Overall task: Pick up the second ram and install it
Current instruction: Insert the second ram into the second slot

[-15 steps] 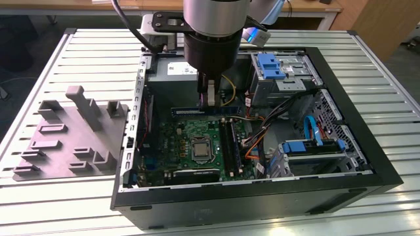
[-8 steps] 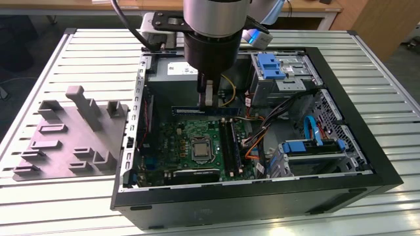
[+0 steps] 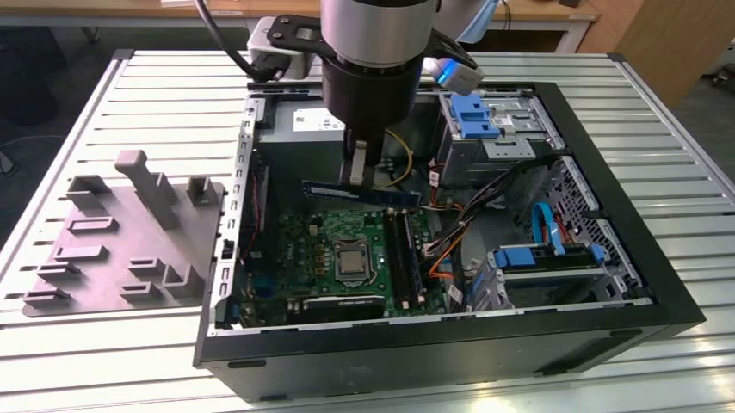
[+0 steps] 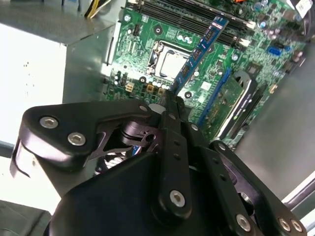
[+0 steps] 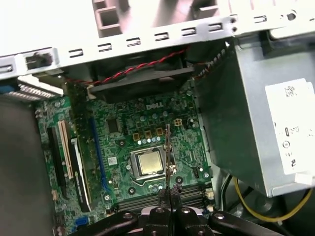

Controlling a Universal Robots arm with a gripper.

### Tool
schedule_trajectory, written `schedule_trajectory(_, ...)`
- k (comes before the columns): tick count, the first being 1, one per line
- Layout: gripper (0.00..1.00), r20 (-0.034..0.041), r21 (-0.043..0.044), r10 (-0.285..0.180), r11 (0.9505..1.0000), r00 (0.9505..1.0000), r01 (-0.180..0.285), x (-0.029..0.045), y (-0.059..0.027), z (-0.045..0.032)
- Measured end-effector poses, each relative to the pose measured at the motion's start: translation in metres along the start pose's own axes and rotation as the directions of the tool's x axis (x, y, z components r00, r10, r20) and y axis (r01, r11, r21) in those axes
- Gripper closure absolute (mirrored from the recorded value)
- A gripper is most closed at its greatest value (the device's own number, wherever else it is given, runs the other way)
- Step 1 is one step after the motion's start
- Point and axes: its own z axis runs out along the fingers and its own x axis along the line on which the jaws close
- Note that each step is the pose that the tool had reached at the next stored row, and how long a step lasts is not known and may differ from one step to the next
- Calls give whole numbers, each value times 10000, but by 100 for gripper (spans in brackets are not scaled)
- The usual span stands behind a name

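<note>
The second ram (image 3: pixel 360 194) is a thin blue stick with dark chips. It hangs level inside the open computer case, above the green motherboard (image 3: pixel 327 245). My gripper (image 3: pixel 357 172) comes down from above and is shut on the stick near its middle. In the second wrist view the ram (image 4: pixel 199 51) runs out from the gripper (image 4: pixel 170 101) across the board. In the first wrist view the ram (image 5: pixel 169 152) shows edge-on over the processor socket (image 5: pixel 149 163), held by the gripper (image 5: pixel 170 194). The long black memory slots (image 3: pixel 398 245) lie just below and towards the exterior view's right.
A grey power-supply box (image 3: pixel 299 127) sits at the back of the black case (image 3: pixel 460 344). Blue drive brackets (image 3: pixel 473 112) and orange and black cables (image 3: pixel 450 249) crowd the exterior view's right side. A grey fixture block (image 3: pixel 126 245) stands on the slatted table to the left.
</note>
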Motion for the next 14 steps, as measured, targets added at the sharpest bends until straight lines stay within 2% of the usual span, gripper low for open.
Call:
schedule_trajectory(3, 89, 20, 26, 538, 9985, 9986, -538, 0, 0, 6)
schedule_trajectory(7, 89, 51, 59, 1269, 9919, 9919, -1269, 0, -1, 15)
schedule_trajectory(10, 89, 74, 82, 1800, 9836, 9836, -1801, 1, -1, 21)
schedule_trajectory(14, 89, 109, 111, 2512, 9678, 9679, -2513, 1, -1, 30)
